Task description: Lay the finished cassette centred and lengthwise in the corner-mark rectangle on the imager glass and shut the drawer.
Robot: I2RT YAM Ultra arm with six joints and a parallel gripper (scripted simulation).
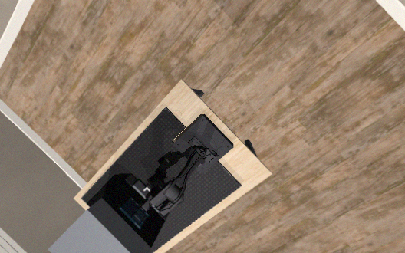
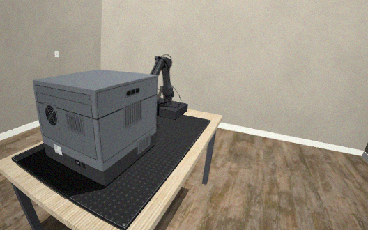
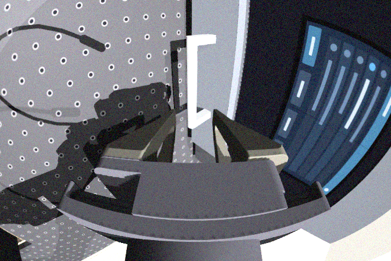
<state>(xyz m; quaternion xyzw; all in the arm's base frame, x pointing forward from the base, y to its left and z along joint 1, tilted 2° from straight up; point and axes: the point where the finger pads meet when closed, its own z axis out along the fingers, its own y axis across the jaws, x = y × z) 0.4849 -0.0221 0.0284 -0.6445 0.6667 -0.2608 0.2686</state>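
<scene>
The gel imager IM (image 2: 95, 122) is a grey box on the black breadboard; it also shows in the top view (image 1: 89, 234). Its drawer is shut. In the wrist view I see the grey drawer front (image 3: 217, 46) with a white bracket handle (image 3: 195, 78). FINISHED (image 3: 341, 110) is not to be seen; the blue panel with pale bars is the lit touchscreen on the imager's black front, and shows in the top view (image 1: 133, 212). The corner marks are not visible. My gripper (image 3: 194, 115) is partly open and straddles the handle's lower end, with gaps on both sides. It also shows in the top view (image 1: 146, 189).
The arm's base block (image 2: 171, 111) sits at the table's far end, also seen in the top view (image 1: 204, 138). A black cable (image 3: 91, 42) lies on the perforated breadboard left of the drawer front. The imager hides the gripper in the exterior view.
</scene>
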